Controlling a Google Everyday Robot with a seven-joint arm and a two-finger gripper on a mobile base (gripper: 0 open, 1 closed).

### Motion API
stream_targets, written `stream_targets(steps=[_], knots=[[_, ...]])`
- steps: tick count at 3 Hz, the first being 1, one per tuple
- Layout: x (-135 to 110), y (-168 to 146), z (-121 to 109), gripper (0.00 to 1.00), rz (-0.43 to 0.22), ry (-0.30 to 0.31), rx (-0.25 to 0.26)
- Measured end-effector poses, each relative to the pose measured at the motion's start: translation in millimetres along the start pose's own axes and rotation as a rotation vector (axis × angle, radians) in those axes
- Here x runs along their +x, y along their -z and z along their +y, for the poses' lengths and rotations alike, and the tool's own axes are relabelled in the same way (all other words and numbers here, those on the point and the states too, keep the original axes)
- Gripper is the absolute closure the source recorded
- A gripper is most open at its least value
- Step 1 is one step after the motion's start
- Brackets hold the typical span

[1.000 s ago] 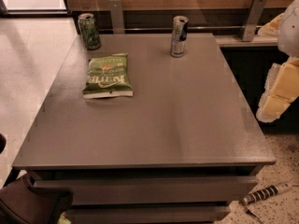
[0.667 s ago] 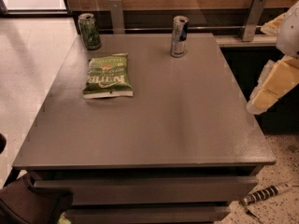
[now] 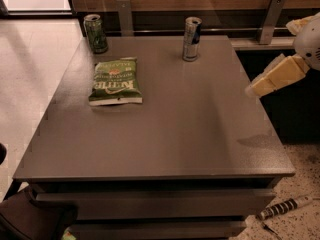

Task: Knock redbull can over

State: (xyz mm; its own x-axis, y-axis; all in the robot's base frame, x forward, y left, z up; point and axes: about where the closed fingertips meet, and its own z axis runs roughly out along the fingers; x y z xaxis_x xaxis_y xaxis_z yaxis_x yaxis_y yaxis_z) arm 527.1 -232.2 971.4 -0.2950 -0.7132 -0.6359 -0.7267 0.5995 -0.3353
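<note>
The redbull can [image 3: 191, 39] stands upright at the far middle of the grey table [image 3: 165, 134]; it is slim, silver with dark blue panels. My gripper [image 3: 260, 84] comes in from the right edge of the view, its pale yellow fingers reaching over the table's right edge. It is well to the right of the can and nearer to me, not touching it. It holds nothing that I can see.
A dark green can [image 3: 95, 33] stands upright at the far left corner. A green chip bag [image 3: 115, 81] lies flat on the left part of the table. A wooden wall with metal brackets [image 3: 270, 19] runs behind the table. A striped object [image 3: 285, 207] lies on the floor at lower right.
My gripper has swung leftward and forward, from beside the table's right edge to over that edge. The cans and the bag have not moved.
</note>
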Motion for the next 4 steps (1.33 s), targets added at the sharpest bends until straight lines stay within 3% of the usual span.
stream_targets(steps=[2, 3, 4], knots=[[-62.3, -50.9, -59.5, 0.00, -0.411, -0.164, 0.095], [-91.7, -80.3, -69.4, 0.00, -0.581, -0.244, 0.115], [-91.7, -80.3, -69.4, 0.00, -0.581, -0.244, 0.115]])
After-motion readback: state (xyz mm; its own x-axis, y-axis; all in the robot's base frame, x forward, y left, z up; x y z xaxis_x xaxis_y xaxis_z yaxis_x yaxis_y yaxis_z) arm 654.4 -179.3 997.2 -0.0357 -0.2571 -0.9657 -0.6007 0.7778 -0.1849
